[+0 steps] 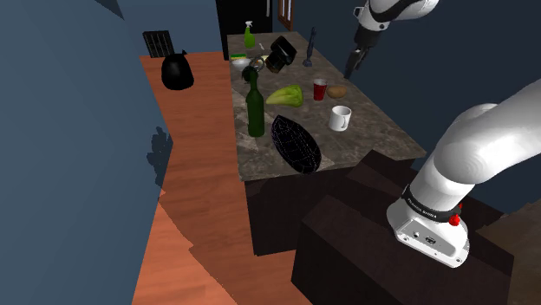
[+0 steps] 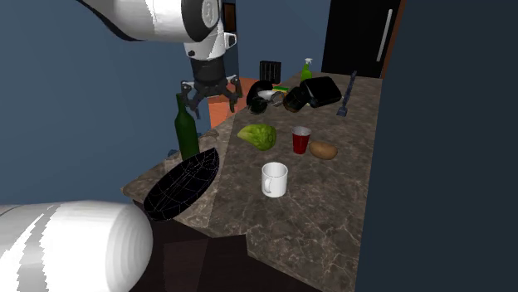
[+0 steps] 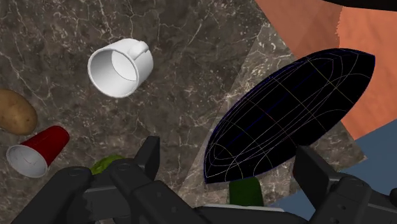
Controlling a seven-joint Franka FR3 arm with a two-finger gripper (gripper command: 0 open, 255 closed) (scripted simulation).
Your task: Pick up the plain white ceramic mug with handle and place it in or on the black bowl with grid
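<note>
A white mug (image 1: 341,118) (image 2: 274,178) with a handle stands upright on the dark marble counter (image 1: 364,130). The black bowl (image 1: 296,144) (image 2: 181,184) with thin grid lines sits at the counter's near corner, lying flat. My gripper (image 1: 355,64) (image 2: 212,105) hangs open and empty, high above the counter and apart from both. Looking along the gripper (image 3: 232,167), the mug (image 3: 120,66) and the bowl (image 3: 292,114) lie well below the spread fingers (image 3: 149,156).
A tall green bottle (image 1: 255,108) (image 2: 186,126) stands beside the bowl. Lettuce (image 1: 286,95), a red cup (image 1: 319,89) (image 3: 36,150) and a potato (image 1: 336,90) (image 3: 14,111) lie past the mug. Black appliances and a spray bottle (image 1: 249,35) crowd the far end. A black trash bag sits on the wooden floor.
</note>
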